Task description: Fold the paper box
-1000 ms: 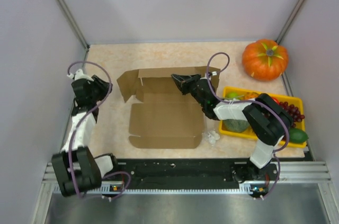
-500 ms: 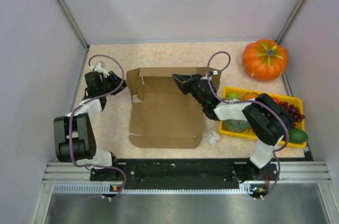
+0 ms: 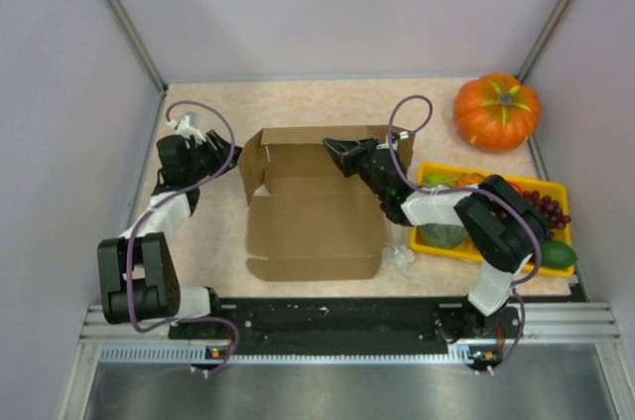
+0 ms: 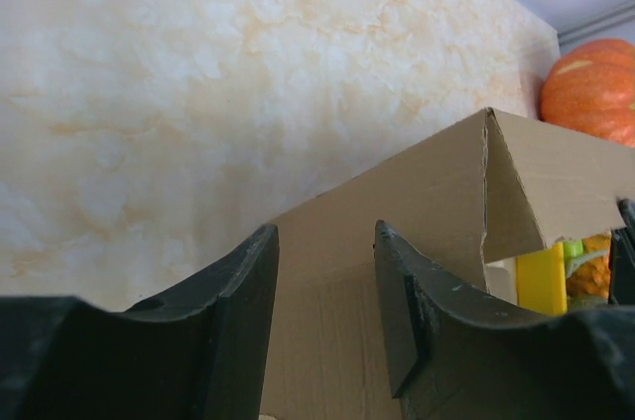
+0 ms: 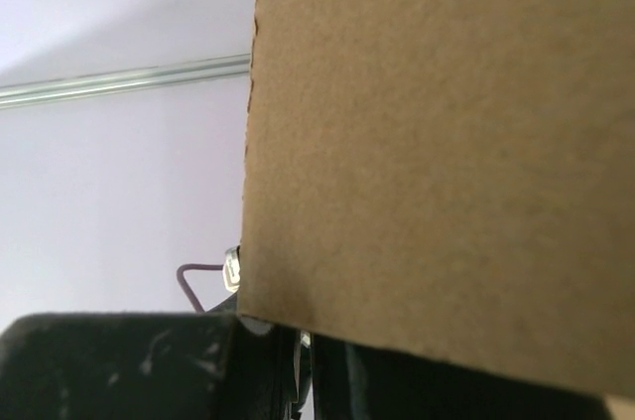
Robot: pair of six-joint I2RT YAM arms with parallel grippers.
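Note:
The paper box, plain brown cardboard, lies in the middle of the table with its back wall and left flap raised. My left gripper is at the outer side of that left flap. In the left wrist view its jaws stand open, with the paper box just beyond the fingertips and nothing pinched. My right gripper is at the top of the back wall, shut on its edge. In the right wrist view the paper box fills the right side of the picture above the closed gripper.
An orange pumpkin sits at the back right corner. A yellow tray of fruit stands along the right side, under my right arm. A small white object lies by the box's front right corner. Walls close in on three sides.
My left arm has swung in from the table's left edge to the box. The left flap, already raised a second ago, still stands up. The right gripper has kept its hold.

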